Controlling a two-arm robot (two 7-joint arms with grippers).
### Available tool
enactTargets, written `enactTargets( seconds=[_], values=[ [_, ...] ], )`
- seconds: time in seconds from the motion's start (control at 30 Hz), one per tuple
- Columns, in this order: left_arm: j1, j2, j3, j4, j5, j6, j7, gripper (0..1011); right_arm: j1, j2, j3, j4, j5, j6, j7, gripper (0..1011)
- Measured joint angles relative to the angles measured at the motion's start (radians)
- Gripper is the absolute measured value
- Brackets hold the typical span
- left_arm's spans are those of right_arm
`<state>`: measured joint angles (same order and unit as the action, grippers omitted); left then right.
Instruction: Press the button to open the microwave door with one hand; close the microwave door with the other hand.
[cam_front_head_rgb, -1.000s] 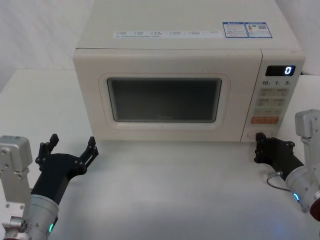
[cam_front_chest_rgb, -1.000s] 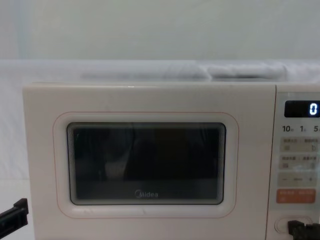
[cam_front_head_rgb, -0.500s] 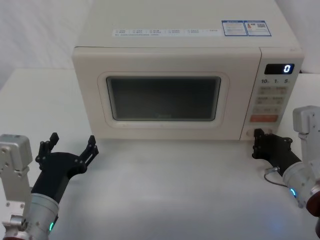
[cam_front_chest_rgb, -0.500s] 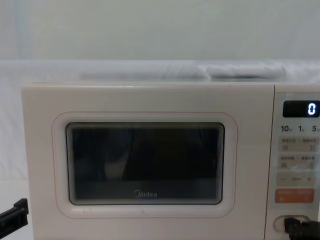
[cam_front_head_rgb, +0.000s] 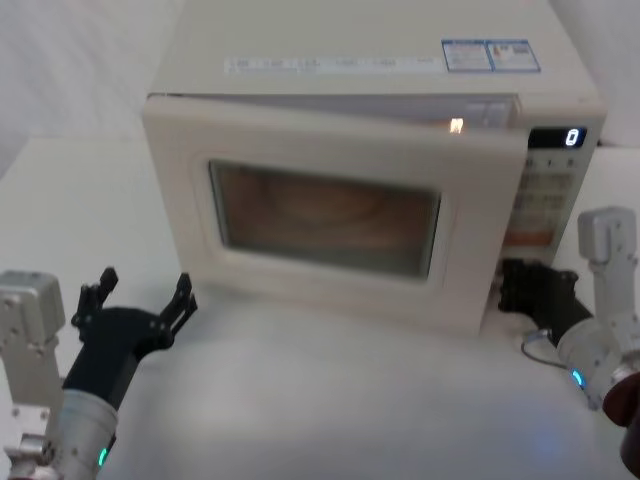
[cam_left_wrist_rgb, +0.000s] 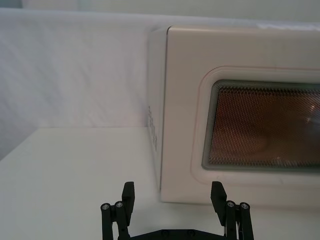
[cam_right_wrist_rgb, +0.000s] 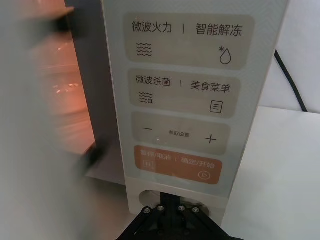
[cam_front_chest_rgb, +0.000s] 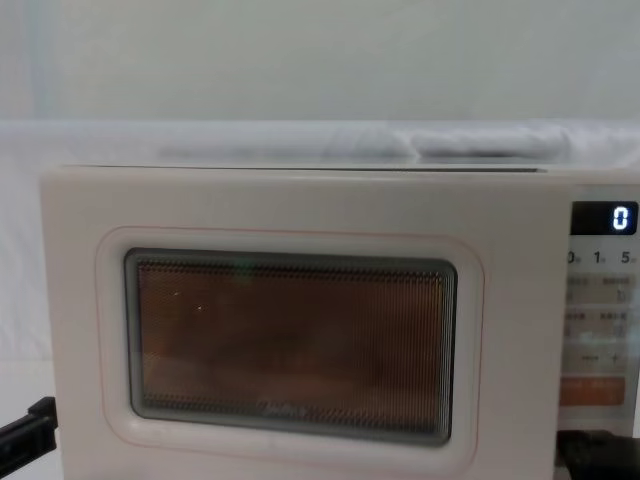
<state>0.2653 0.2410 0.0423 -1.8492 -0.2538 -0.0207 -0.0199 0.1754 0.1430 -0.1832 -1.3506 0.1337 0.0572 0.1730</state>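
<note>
At four o'clock, the right tool (cam_front_head_rgb: 515, 292) sits at the button (cam_right_wrist_rgb: 172, 200) — grip state unclear. Microwave door (cam_front_head_rgb: 320, 215) ajar — the left tool (cam_front_head_rgb: 140, 300), spread wide at eight o'clock, should push flat near its free edge.

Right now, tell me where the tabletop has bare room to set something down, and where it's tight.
Bare white tabletop lies between the open left black claw and the right black claw, in front of the ajar cream-white microwave door. More shows left of the cream-white microwave. It is tight at the control panel, where the right claw sits.
</note>
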Motion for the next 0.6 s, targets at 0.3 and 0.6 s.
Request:
enactTargets(
  seconds=[0.3, 0.6],
  values=[
    [0.0, 0.0, 0.0, 0.0, 0.0, 0.0, 0.0, 1001, 0.005, -0.006, -0.001, 0.005, -0.007, -0.001, -0.003, 0],
    [0.0, 0.0, 0.0, 0.0, 0.0, 0.0, 0.0, 1001, -0.029, -0.004, 0.006, -0.041, -0.011, 0.005, -0.01, 0]
  ],
)
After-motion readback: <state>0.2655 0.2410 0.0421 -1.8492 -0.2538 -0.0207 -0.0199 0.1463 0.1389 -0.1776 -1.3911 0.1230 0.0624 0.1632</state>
